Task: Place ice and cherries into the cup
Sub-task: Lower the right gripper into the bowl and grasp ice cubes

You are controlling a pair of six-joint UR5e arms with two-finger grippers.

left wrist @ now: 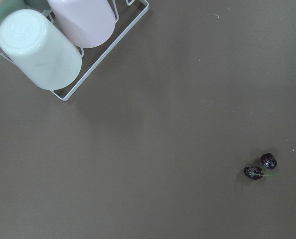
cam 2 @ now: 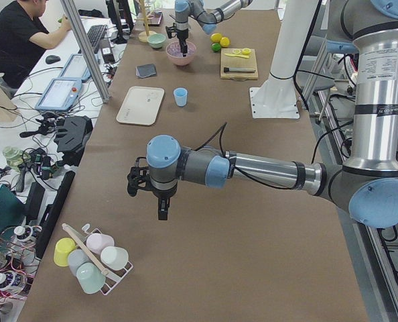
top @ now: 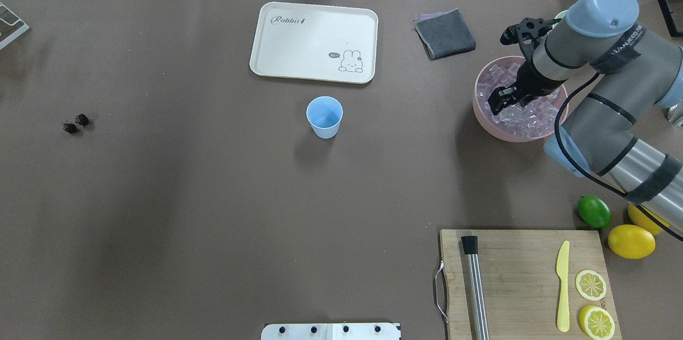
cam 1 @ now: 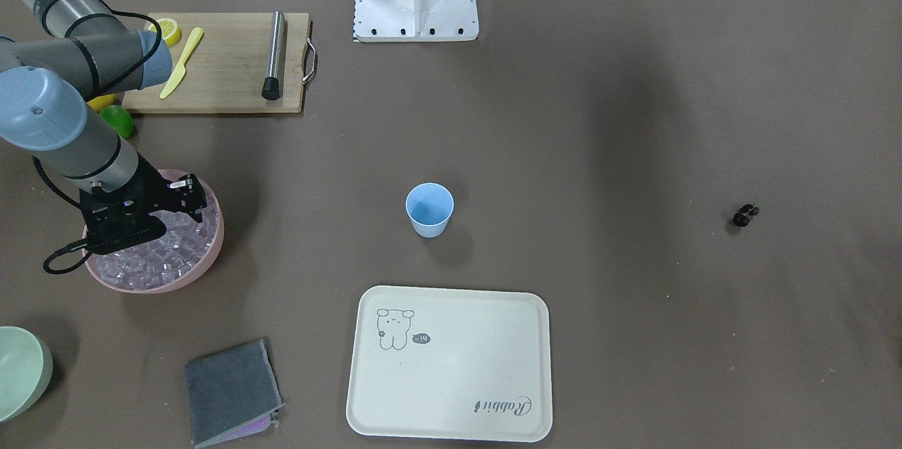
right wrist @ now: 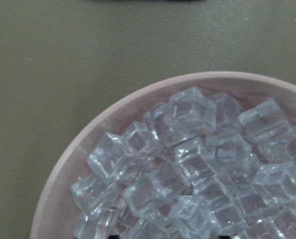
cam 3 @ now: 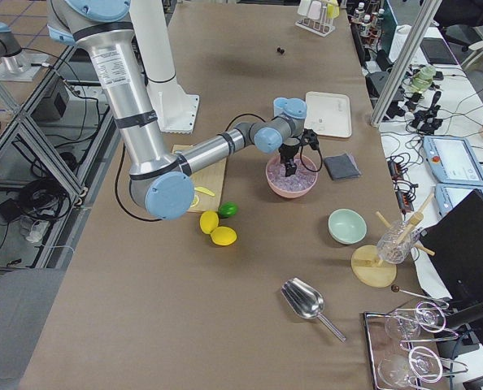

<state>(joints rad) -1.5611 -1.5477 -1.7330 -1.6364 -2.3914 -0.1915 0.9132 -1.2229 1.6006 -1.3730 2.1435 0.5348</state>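
Across the counter, front-facing view: light-blue cup (cam 1: 429, 208) stands upright mid-counter and looks empty. Cherries (cam 1: 745, 214) lie well apart from it.

Overhead: right gripper (top: 501, 101) dips into the pink bowl (top: 488, 127) of ice (top: 533, 116).

Left side view: left gripper (cam 2: 161, 209) hangs over bare counter; cannot tell how its jaws stand.

Right wrist view: dark jaw tips spread at the lower edge, cubes between them, none grasped.

Judgement: nothing delivered yet. First ice pick is under way; cherries not started.

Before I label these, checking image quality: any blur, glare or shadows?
Right wrist view: ice slightly soft, no harsh glare. Left wrist view: cherries sharp, even light. Overhead view: cup throws a soft shadow; table has broad dim patches.
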